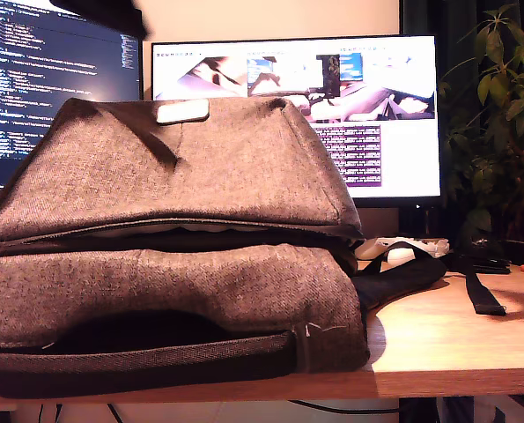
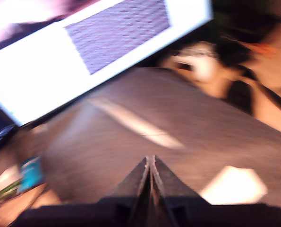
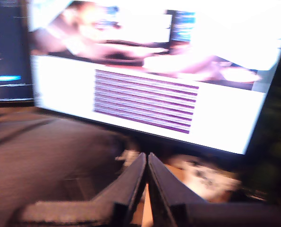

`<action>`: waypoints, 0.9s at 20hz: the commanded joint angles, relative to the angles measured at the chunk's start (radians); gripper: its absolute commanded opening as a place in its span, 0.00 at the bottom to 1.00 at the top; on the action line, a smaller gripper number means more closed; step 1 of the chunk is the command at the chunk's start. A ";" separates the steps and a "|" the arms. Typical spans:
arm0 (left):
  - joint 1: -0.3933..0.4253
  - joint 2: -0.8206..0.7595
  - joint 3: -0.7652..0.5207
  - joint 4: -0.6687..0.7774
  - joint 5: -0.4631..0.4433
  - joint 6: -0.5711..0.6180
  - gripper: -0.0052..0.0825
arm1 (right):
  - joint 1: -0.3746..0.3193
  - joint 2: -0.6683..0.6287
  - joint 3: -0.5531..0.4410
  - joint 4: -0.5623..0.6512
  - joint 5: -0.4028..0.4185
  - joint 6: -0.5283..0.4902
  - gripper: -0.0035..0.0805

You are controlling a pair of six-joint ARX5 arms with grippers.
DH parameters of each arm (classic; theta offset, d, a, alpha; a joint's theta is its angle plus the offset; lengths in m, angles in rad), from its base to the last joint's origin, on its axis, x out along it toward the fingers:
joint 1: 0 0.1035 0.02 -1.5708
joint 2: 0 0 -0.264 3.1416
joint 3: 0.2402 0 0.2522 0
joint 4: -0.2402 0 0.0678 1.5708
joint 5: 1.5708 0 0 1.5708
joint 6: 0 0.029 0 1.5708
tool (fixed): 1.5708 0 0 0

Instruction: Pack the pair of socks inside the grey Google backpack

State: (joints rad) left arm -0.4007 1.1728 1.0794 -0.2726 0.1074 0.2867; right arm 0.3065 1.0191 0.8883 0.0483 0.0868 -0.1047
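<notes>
The grey Google backpack point(image 1: 165, 264) fills most of your exterior view, lying on the wooden worktop point(image 1: 455, 344) with its heathered top flap humped up toward the screens. A small white patch point(image 1: 182, 111) sits near the crest of that flap. Below the flap a long opening runs across the bag, with a pale sliver of something showing inside the gap; you cannot tell what it is. A black strap point(image 1: 482, 286) trails off the bag toward the exterior view's right, across the worktop.

The pair of socks does not show in any of your three views.

Your first end effector point(image 2: 150, 163) has its fingers pressed together, tips meeting in a thin line with nothing between them. It hangs above the grey fabric of the backpack point(image 2: 178, 127), and the picture is smeared with blur. The bright monitor point(image 2: 83, 52) slants across behind it.

Your second end effector point(image 3: 147, 161) is likewise drawn narrow, the two fingers touching at the tips and holding nothing. The backpack point(image 3: 50, 156) lies beside it, and the monitor point(image 3: 149, 80) glows straight ahead, also blurred.

In the exterior view that monitor point(image 1: 394, 115) stands behind the bag, a second screen of code point(image 1: 50, 79) at that view's left, a leafy plant point(image 1: 499, 115) at its right.
</notes>
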 commanded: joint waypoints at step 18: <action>0.300 -0.608 -0.559 0.141 0.029 -0.237 0.03 | -0.235 -0.448 -0.416 -0.092 -0.129 0.106 0.03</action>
State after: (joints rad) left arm -0.1020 0.5972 0.5377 -0.1352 0.1387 0.0555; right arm 0.0715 0.5976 0.4908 -0.0391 -0.0422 -0.0051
